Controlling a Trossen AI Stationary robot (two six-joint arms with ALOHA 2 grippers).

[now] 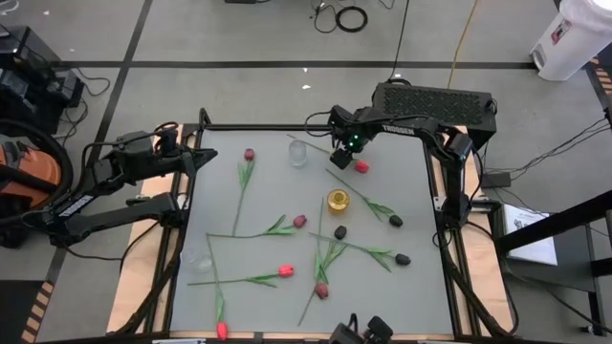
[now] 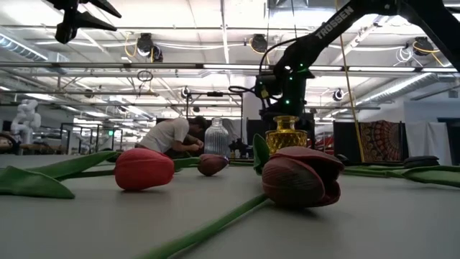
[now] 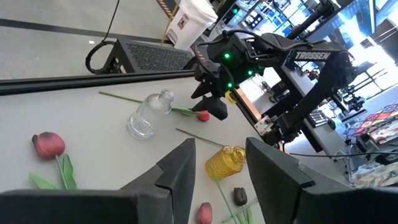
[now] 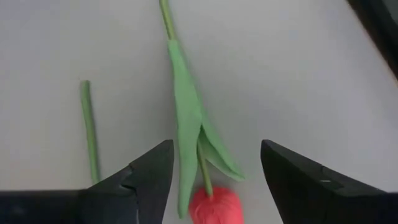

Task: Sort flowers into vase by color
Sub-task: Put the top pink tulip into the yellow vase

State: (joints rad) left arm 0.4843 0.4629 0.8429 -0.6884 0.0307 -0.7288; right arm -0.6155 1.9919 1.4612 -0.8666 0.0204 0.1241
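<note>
Right gripper [image 4: 211,180] held spread apart, poised directly over bright red-pink artificial tulip [image 1: 361,166] near far edge of surface [image 1: 421,277]. Green stem aligned between fingers. Left gripper [image 3: 217,168] parted, empty, parked at left edge, farther off.

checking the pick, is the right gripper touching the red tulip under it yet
Apart. The right wrist view shows the right gripper open, its fingers on either side of the red tulip with bare table between.
</note>
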